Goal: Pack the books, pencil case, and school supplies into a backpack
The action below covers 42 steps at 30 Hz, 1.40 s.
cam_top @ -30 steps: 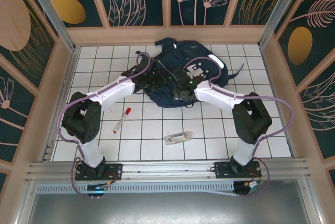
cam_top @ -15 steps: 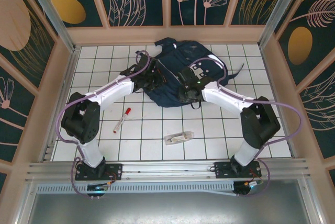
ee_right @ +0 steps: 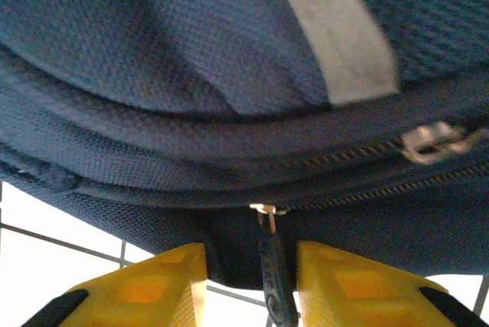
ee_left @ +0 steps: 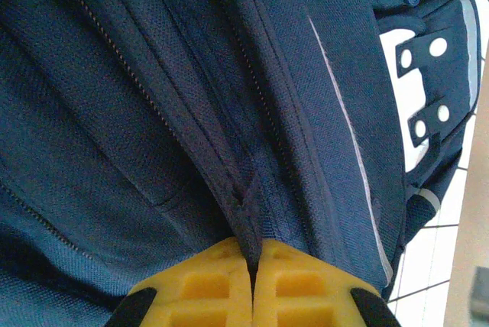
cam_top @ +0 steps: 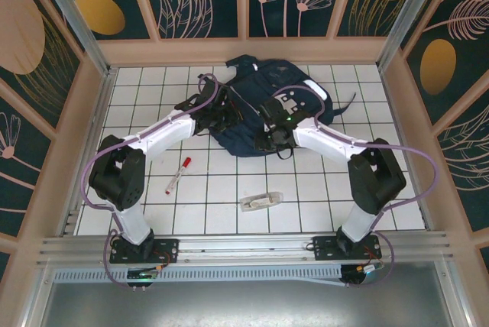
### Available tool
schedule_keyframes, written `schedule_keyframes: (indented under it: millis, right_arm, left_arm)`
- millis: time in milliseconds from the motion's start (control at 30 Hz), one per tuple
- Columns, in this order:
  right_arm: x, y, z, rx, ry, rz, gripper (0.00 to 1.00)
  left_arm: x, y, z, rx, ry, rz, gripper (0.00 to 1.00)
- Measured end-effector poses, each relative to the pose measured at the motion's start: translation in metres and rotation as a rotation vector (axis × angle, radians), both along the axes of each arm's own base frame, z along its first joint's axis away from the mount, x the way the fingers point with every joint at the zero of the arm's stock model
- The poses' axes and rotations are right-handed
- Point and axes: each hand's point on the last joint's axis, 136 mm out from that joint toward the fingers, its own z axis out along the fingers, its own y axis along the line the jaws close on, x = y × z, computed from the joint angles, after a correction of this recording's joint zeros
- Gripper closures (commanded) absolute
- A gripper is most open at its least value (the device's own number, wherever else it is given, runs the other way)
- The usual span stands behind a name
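Observation:
The navy backpack (cam_top: 252,98) lies at the back middle of the table. My left gripper (cam_top: 221,117) is at its left side. In the left wrist view that gripper (ee_left: 254,262) is shut on a dark fold along a seam of the backpack (ee_left: 153,98). My right gripper (cam_top: 267,137) is at the pack's front edge. Its jaws (ee_right: 250,254) stand open, and a black zip pull (ee_right: 275,273) hangs between them, nearer the right pad. A red-and-white marker (cam_top: 177,175) and a small clear case (cam_top: 260,201) lie on the tiles. The books and the pencil case are out of view.
The white tiled table (cam_top: 321,205) is walled by dark patterned panels (cam_top: 244,50) on three sides. Both arms reach in from the near edge, and a metal rail (cam_top: 244,244) runs in front of their bases. A dark strap (cam_top: 348,101) trails right of the pack.
The right gripper's jaws have parted from nearly shut, and the right elbow has swung slightly outward. The left arm and its grip have stayed put.

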Motion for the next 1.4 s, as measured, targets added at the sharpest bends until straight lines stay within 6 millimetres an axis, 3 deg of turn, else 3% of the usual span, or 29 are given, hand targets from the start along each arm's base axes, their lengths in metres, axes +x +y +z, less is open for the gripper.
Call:
schedule_keyframes:
  millis: [233, 400, 633, 833, 1033, 1167, 1367, 1400]
  right_arm:
    - [0.004, -0.001, -0.006, -0.003, 0.015, 0.006, 1.0]
    - [0.014, -0.018, -0.006, 0.01, 0.028, -0.038, 1.0]
    - [0.033, -0.076, -0.006, 0.013, 0.043, -0.184, 1.0]
    - [0.047, -0.098, 0.002, 0.046, 0.025, -0.238, 1.0]
    - [0.053, -0.114, -0.003, 0.041, 0.034, -0.276, 1.0]
    - [0.055, -0.115, -0.005, 0.025, 0.028, -0.261, 0.96]
    - [0.057, -0.125, -0.005, -0.004, 0.016, -0.253, 0.76]
    - [0.057, -0.127, -0.005, -0.006, 0.017, -0.256, 0.73]
  left_arm:
    - [-0.002, -0.001, -0.001, -0.003, 0.008, -0.006, 1.0]
    - [-0.004, 0.001, -0.001, -0.001, 0.003, -0.01, 1.0]
    - [-0.005, 0.02, 0.011, -0.009, -0.028, 0.008, 1.0]
    - [-0.01, 0.025, 0.004, -0.011, -0.016, -0.008, 1.0]
    - [-0.015, 0.014, 0.006, -0.055, -0.016, -0.058, 1.0]
    - [-0.017, 0.012, 0.006, -0.06, -0.021, -0.081, 1.0]
    - [-0.024, 0.013, -0.002, -0.063, -0.018, -0.111, 1.0]
    - [-0.026, 0.012, -0.002, -0.068, -0.018, -0.125, 0.96]
